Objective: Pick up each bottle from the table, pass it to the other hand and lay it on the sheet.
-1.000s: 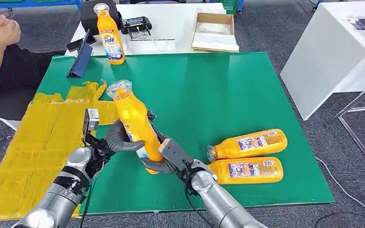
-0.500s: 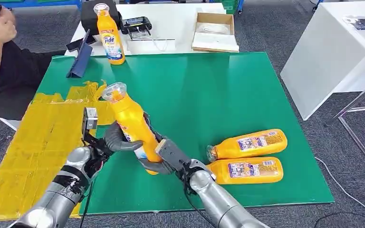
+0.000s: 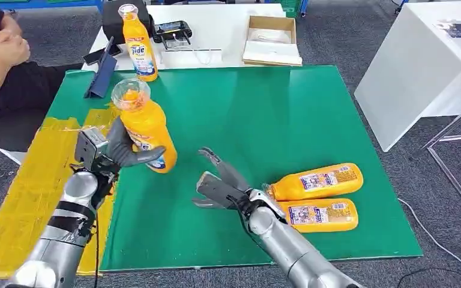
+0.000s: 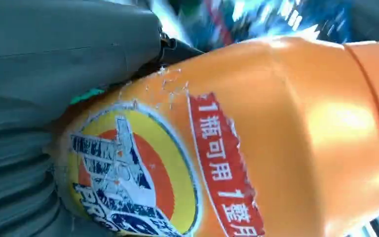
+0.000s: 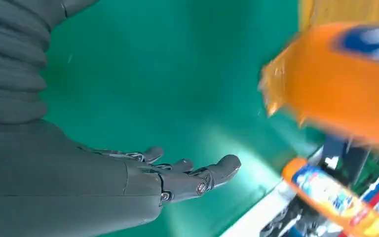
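Orange bottle point(image 3: 144, 123) gripped upright in left hand point(image 3: 115, 150), right hand point(image 3: 219, 183) empty, fingers point(image 5: 197, 177) spread apart

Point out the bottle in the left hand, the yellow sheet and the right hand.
held bottle point(image 3: 146, 129): head view, on its orange body above the fingers.
yellow sheet point(image 3: 30, 192): head view, on a bare stretch left of the left arm.
right hand point(image 3: 219, 183): head view, on the middle of the empty hand.

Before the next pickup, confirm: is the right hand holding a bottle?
No. The right hand hangs open over the green mat, while the left hand grips the bottle.
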Available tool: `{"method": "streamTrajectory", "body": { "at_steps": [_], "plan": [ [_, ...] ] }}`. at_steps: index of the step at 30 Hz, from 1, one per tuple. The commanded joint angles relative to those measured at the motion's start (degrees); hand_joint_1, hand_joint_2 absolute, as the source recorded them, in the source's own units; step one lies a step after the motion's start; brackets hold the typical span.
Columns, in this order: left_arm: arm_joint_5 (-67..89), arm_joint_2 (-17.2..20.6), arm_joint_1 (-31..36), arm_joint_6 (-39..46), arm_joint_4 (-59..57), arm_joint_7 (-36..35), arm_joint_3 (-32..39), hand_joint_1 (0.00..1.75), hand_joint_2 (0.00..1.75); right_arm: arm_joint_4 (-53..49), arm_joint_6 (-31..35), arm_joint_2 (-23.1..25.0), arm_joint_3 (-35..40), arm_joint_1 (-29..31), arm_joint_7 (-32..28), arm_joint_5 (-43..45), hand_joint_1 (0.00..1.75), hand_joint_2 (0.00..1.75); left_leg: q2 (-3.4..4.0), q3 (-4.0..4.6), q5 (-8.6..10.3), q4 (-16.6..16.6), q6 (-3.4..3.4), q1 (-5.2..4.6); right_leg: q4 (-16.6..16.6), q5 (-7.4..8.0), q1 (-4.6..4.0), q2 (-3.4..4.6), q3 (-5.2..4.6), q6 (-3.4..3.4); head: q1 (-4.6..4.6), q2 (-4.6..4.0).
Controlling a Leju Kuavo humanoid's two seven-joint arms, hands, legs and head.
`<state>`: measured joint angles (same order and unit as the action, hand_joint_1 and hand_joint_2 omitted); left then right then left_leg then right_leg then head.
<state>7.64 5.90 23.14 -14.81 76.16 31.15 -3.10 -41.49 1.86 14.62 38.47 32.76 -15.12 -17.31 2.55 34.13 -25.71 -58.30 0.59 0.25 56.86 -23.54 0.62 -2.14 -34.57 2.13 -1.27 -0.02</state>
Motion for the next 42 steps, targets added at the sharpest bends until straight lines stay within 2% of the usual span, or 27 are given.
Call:
{"method": "streamTrajectory", "body": {
  "at_steps": [1, 7, 8, 11, 12, 15, 18, 19, 21, 22, 24, 26, 27, 30, 31, 34, 35, 36, 37, 41, 42],
  "plan": [
    [23.4, 3.4, -0.4, 16.9, 7.8, 2.9, 4.7, 1.75, 1.75, -9.3, -3.0, -10.7, -4.7, 1.5, 0.2, 0.9, 0.00, 1.75, -0.27, -0.06, -0.02, 0.0, -0.02, 0.06, 0.0, -0.04, -0.03, 0.05, 0.12, -0.05, -0.02, 0.00],
    [25.7, 3.7, -0.4, 18.9, 7.7, 3.1, 4.0, 1.75, 1.75, -9.8, -2.9, -10.3, -4.8, 1.1, 0.2, 0.8, 0.00, 1.75, -0.27, -0.08, -0.02, 0.0, -0.02, 0.05, 0.0, -0.04, -0.02, 0.05, 0.12, -0.06, 0.00, 0.00],
    [37.0, 4.3, -1.4, 28.9, 7.5, 2.2, 3.1, 1.75, 1.75, -11.2, -2.3, -11.5, -4.8, 1.1, 0.4, 0.6, 0.00, 0.00, -0.22, -0.07, -0.02, 0.0, -0.02, 0.03, 0.0, -0.04, -0.01, 0.06, 0.09, -0.05, 0.00, 0.00],
    [54.3, 7.5, -5.8, 38.6, 3.5, -2.7, 2.5, 1.75, 1.75, -19.4, 1.0, -17.4, -6.1, -0.3, 1.5, -3.6, 0.00, 0.00, -0.17, -0.10, 0.01, 0.1, -0.01, -0.02, 0.0, -0.02, 0.03, 0.02, 0.10, -0.02, 0.00, 0.00],
    [58.5, 9.2, -7.0, 38.7, 0.2, -4.5, 2.1, 1.75, 1.75, -23.3, 2.6, -19.1, -7.7, -1.9, 2.6, -5.8, 0.00, 1.75, -0.14, -0.14, 0.00, 0.1, 0.00, -0.05, 0.0, -0.02, 0.06, 0.06, 0.11, -0.02, -0.02, 0.00],
    [66.4, 12.3, -6.6, 36.2, -9.3, -8.1, -0.5, 1.75, 1.75, -33.4, 7.9, -19.6, -13.7, -8.3, 1.7, -11.9, 0.00, 1.75, -0.25, -0.20, 0.01, 0.1, -0.01, -0.06, -0.1, -0.05, 0.07, -0.04, 0.19, -0.02, 0.00, 0.00],
    [69.9, 13.4, -3.8, 34.2, -18.3, -10.4, -4.1, 1.75, 1.75, -38.0, 4.1, -22.0, -16.1, -11.4, 0.9, -10.4, 0.00, 1.75, -0.35, -0.19, 0.03, 0.1, -0.02, -0.04, -0.1, -0.07, 0.06, -0.13, 0.19, -0.04, 0.00, 0.00],
    [69.9, 13.4, -3.6, 34.5, -18.8, -10.5, -4.3, 1.75, 1.75, -38.1, 3.9, -22.2, -16.4, -11.5, 0.7, -10.3, 0.00, 1.75, -0.51, -0.29, 0.01, 0.1, -0.04, 0.00, -0.1, -0.11, 0.03, -0.17, 0.32, -0.07, 0.02, 0.00],
    [72.1, 13.0, -4.3, 34.4, -21.1, -12.4, -6.1, 1.75, 1.75, -40.8, 3.1, -24.7, -16.9, -13.6, -0.2, -11.5, 0.00, 1.75, -0.33, -0.10, 0.03, 0.1, -0.02, -0.03, -0.1, -0.06, 0.04, -0.15, 0.09, -0.03, 0.00, 0.00],
    [72.6, 12.7, -5.2, 34.4, -21.5, -13.0, -6.7, 1.75, 1.75, -42.5, 3.0, -25.4, -17.5, -15.2, -0.6, -11.3, 0.00, 1.75, -0.51, -0.23, 0.03, 0.1, -0.03, -0.01, -0.1, -0.09, 0.04, -0.20, 0.26, -0.06, -0.02, 0.00],
    [73.5, 12.2, -6.4, 33.7, -23.6, -14.6, -8.0, 1.75, 1.75, -46.4, 0.3, -28.0, -17.9, -19.0, -1.2, -10.9, 0.00, 1.75, -0.36, -0.16, 0.02, 0.1, 0.00, -0.07, -0.1, -0.07, 0.08, -0.16, 0.16, -0.01, -0.02, 0.00],
    [74.5, 11.3, -7.1, 35.4, -25.2, -16.0, -8.5, 1.75, 1.75, -49.6, -0.5, -30.9, -18.7, -22.6, -1.4, -11.0, 0.00, 1.75, -0.66, -0.46, -0.03, 0.3, 0.00, -0.02, -0.3, -0.15, 0.07, -0.21, 0.54, -0.05, 0.02, 0.00],
    [74.4, 10.7, -6.9, 35.2, -26.0, -15.9, -8.7, 1.75, 1.75, -50.9, 0.1, -32.0, -18.5, -24.1, -1.9, -13.3, 0.00, 1.75, -0.48, -0.28, -0.03, 0.2, 0.01, -0.03, -0.2, -0.12, 0.07, -0.18, 0.36, -0.01, -0.02, 0.00],
    [73.9, 10.1, -6.2, 34.3, -27.1, -15.9, -9.3, 1.75, 1.75, -53.0, -2.2, -33.4, -18.8, -27.9, -2.7, -12.2, 0.00, 1.75, -0.63, -0.38, -0.10, 0.2, 0.00, 0.01, -0.2, -0.19, 0.04, -0.19, 0.49, -0.06, -0.02, 0.00],
    [73.7, 10.2, -6.2, 34.2, -27.2, -15.8, -9.3, 1.75, 1.75, -53.1, -2.2, -33.4, -18.8, -28.3, -2.7, -12.2, 0.00, 1.75, -0.56, -0.15, -0.05, 0.1, 0.01, -0.05, -0.2, -0.13, 0.06, -0.26, 0.24, -0.02, 0.00, 0.00],
    [73.2, 9.9, -6.3, 34.8, -27.0, -15.4, -9.3, 1.75, 1.75, -53.7, -2.7, -33.8, -18.4, -30.0, -2.8, -12.5, 0.00, 1.75, -0.67, -0.36, -0.06, 0.2, -0.03, -0.05, -0.2, -0.13, 0.08, -0.21, 0.47, -0.07, -0.02, 0.00],
    [73.1, 9.7, -6.5, 35.9, -26.4, -15.6, -9.0, 0.10, 1.75, -54.0, -2.6, -34.0, -18.3, -30.3, -2.7, -13.0, 0.00, 0.00, -0.64, -0.37, -0.02, 0.2, -0.03, -0.06, -0.2, -0.09, 0.08, -0.19, 0.47, -0.08, -0.04, 0.00],
    [71.8, 8.5, -7.4, 38.0, -25.4, -15.3, -7.9, 0.00, 1.75, -54.5, -2.7, -33.9, -18.1, -31.0, -2.2, -13.8, 0.00, 0.00, -0.65, -0.40, -0.04, 0.2, -0.04, -0.04, -0.2, -0.07, 0.07, -0.14, 0.51, -0.09, 0.00, 0.00],
    [71.0, 9.0, -7.6, 35.1, -25.1, -14.9, -8.1, 0.00, 1.75, -54.5, -3.4, -34.1, -17.5, -31.7, -1.7, -14.3, 0.00, 0.00, -0.51, -0.28, -0.05, 0.1, 0.00, -0.09, -0.2, -0.08, 0.09, -0.16, 0.38, -0.02, -0.04, 0.00],
    [69.8, 9.4, -7.9, 35.7, -24.2, -14.4, -7.3, 0.00, 1.75, -54.3, -3.5, -34.3, -17.2, -32.2, -1.4, -14.8, 0.00, 0.00, -0.55, -0.36, -0.02, 0.2, 0.00, -0.06, -0.2, -0.04, 0.05, -0.10, 0.46, -0.04, -0.02, 0.00],
    [69.4, 8.9, -8.4, 36.3, -23.7, -14.0, -6.8, 0.00, 1.75, -54.5, -3.3, -34.1, -17.1, -32.7, -1.2, -15.1, 0.00, 1.75, -0.48, -0.34, -0.03, 0.1, 0.03, -0.07, -0.2, -0.06, 0.07, -0.10, 0.43, -0.01, -0.02, 0.00]
  ]
}}
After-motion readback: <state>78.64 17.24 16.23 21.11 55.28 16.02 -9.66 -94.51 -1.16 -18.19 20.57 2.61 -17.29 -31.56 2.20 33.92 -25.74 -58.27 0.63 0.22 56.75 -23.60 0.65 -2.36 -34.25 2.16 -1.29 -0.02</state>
